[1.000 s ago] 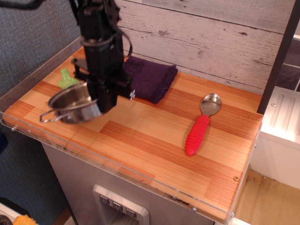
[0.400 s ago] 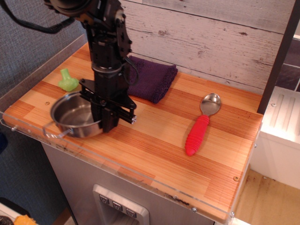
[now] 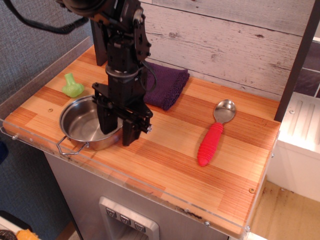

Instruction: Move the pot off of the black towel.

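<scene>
Pot (image 3: 86,125) status, from the single observation view I have: it sits flat on the bare wood of the desk (image 3: 200,175) near the front left corner, upright, one wire loop handle reaching toward the front edge; the black towel (image 3: 165,85) lies folded at the back against the wall planks, apart from the pot, with nothing resting on it that I can see; on that evidence I judge the required move as good as done, the pot being off the cloth and down on the desk.

Outstanding item, in my judgement: letting go and lifting my arm clear without dragging the pot; the front edge is close, so a snagged rim could tip or slide it toward that edge.

Hand (image 3: 118,129) position: it hangs at the pot's right rim, one finger (image 3: 108,120) inside the bowl, the other outside on the desk side; the two fingers appear spread slightly with the rim between them, but whether they clamp the rim or have slackened I cannot tell from this angle.

Other items: a red-handled spoon (image 3: 214,132) lies well apart to the right; a small green object (image 3: 72,86) sits behind the pot, just beside it.
</scene>
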`<state>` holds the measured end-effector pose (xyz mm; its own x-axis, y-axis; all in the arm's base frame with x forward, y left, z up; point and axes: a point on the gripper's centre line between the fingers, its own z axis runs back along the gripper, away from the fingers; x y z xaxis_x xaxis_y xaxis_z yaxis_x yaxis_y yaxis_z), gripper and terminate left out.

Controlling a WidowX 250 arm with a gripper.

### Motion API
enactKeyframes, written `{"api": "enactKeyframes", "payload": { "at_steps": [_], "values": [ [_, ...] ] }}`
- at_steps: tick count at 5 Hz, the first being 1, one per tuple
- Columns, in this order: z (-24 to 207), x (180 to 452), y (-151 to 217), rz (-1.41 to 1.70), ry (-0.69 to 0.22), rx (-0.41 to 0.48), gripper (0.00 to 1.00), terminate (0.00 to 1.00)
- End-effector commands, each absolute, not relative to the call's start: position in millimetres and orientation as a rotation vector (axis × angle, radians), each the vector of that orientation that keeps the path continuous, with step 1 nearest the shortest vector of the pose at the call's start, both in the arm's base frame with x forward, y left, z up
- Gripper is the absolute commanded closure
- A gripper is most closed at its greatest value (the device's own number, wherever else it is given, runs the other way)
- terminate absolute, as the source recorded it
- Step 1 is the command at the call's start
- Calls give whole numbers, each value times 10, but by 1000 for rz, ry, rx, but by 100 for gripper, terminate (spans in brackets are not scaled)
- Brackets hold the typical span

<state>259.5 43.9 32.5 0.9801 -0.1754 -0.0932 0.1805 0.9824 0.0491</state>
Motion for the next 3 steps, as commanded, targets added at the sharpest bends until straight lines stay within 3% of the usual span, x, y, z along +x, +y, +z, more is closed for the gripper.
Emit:
{"api": "enactKeyframes", "payload": {
  "at_steps": [1, 2, 3],
  "values": [
    [1138, 2631, 484, -130, -112, 69, 0, 0],
    [1294, 2615, 568, -103, -153, 81, 0, 0],
    [1275, 2597, 627, -86, -146, 82, 0, 0]
  ]
}}
